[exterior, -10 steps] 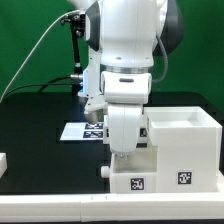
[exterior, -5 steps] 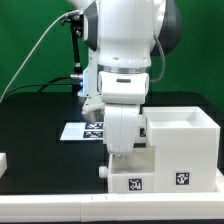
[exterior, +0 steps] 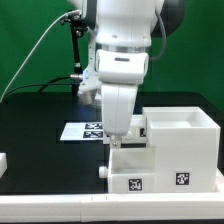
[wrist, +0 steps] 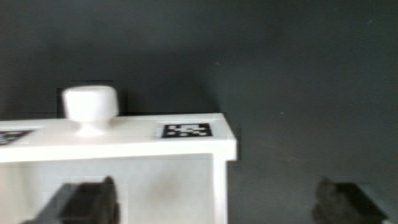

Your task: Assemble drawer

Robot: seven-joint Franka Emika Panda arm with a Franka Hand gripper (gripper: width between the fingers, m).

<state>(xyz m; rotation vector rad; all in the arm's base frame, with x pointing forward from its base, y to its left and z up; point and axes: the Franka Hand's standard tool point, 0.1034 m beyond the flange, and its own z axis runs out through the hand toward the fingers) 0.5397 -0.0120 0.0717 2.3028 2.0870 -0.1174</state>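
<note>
Just above drawer (exterior: 130,178) edge, end effector (wrist: 214,205) spread

- The gripper (exterior: 118,142) lifts toward 12 o'clock in the exterior view and now hangs just above the drawer (exterior: 150,172).
- More of the drawer's upper edge shows than before.

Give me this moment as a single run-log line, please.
step: drawer assembly | gripper: open, empty, over tagged white panel | knob: standing on that panel | drawer box: exterior view's right
</note>
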